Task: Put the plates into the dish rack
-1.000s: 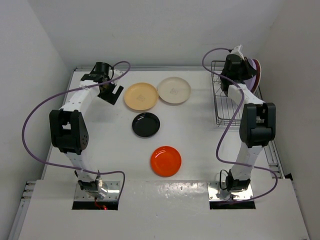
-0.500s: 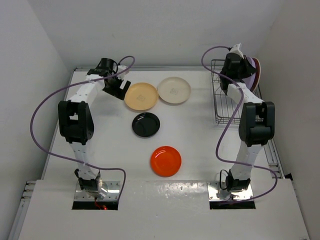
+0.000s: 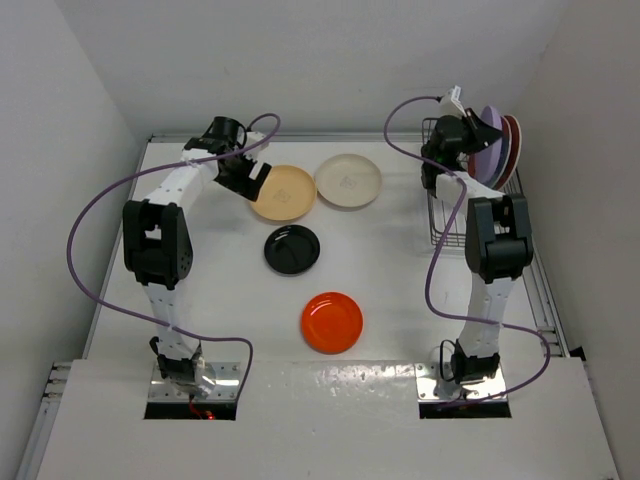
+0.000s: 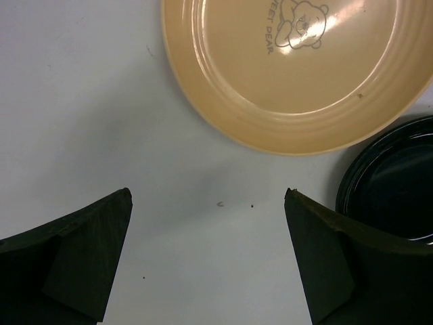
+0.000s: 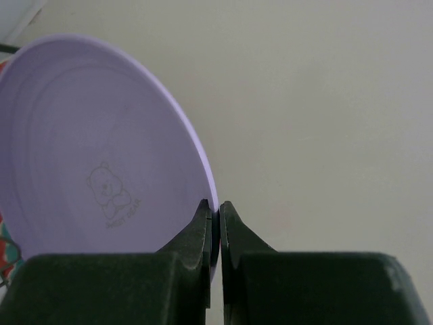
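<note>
Nudged leftward since a second ago, the round lilac plate (image 5: 101,156) is standing over the dark wire dish rack (image 3: 440,225), its rim pinched by the right gripper (image 5: 215,215); seating it between prongs is likely coming next. The left gripper (image 4: 206,196), spread wide, is nearing the round yellow-orange plate (image 4: 284,74).

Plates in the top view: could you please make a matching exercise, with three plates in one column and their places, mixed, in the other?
1. round lilac plate
2. small glossy black plate
3. round orange-red plate

A. flat on the white table, nearest the arm bases
B. rim pinched in the shut right pincer
C. flat at the table's middle

Pairs: 1-B, 2-C, 3-A
</note>
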`<move>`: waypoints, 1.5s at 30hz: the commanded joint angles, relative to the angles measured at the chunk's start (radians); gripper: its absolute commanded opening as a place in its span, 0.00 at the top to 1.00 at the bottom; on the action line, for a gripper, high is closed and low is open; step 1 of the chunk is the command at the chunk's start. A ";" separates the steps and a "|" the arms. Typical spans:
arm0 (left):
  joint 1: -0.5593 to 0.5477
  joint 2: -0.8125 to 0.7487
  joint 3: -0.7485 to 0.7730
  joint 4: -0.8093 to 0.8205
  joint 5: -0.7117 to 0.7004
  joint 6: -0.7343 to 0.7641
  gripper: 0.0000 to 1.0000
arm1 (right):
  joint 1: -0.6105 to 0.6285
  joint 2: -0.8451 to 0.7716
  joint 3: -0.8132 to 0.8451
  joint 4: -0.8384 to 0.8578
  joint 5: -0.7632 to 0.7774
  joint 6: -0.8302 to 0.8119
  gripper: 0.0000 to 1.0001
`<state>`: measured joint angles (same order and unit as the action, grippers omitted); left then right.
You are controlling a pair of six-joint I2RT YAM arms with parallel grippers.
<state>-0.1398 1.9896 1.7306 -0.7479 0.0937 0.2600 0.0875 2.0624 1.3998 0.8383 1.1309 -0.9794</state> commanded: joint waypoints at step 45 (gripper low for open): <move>-0.007 0.340 0.222 0.001 -0.011 -0.157 0.09 | 0.064 -0.368 -0.019 -0.781 -0.267 0.740 0.15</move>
<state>-0.1425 2.3177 1.9072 -0.7361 0.0994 0.1314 0.1551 1.8023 1.3838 0.1867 0.9405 -0.3847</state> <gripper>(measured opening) 0.935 0.853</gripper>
